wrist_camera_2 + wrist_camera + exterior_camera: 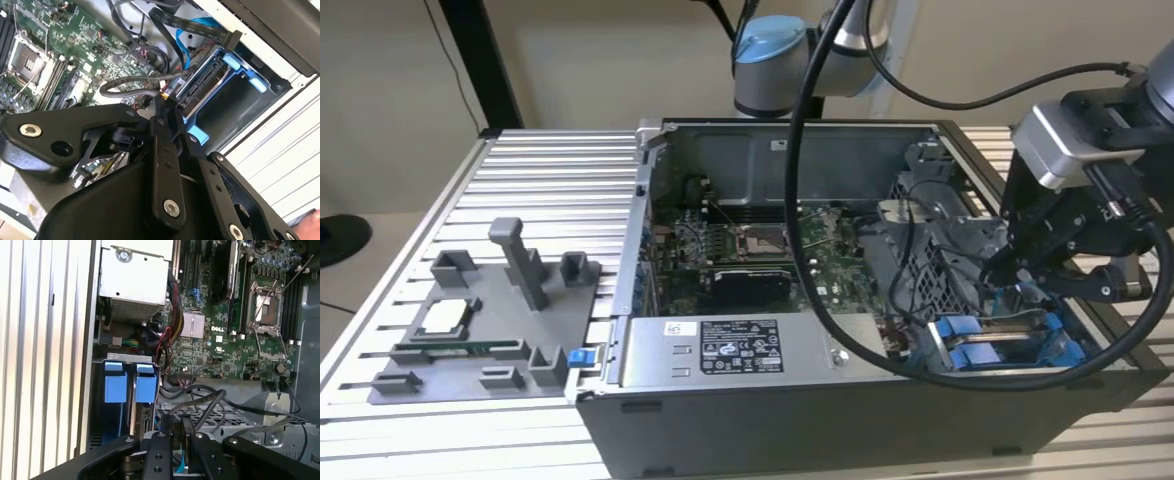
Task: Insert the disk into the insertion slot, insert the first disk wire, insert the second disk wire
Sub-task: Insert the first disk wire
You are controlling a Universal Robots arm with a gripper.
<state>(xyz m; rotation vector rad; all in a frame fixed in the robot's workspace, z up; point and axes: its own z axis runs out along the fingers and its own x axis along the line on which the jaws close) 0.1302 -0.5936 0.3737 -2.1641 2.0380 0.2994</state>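
I judge the disk (202, 86) seated in the slot (197, 134), first step done; my hand (164, 101) is clenched on a black wire (127, 84) just beside the disk's connector edge, plug apparently not home, so both wires look left.

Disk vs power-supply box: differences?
The disk is framed in blue plastic; the power-supply box is plain grey metal with a white label. The disk sits in the insertion slot at the exterior view's right; the larger box lies further to that view's left. Both sit inside the case.
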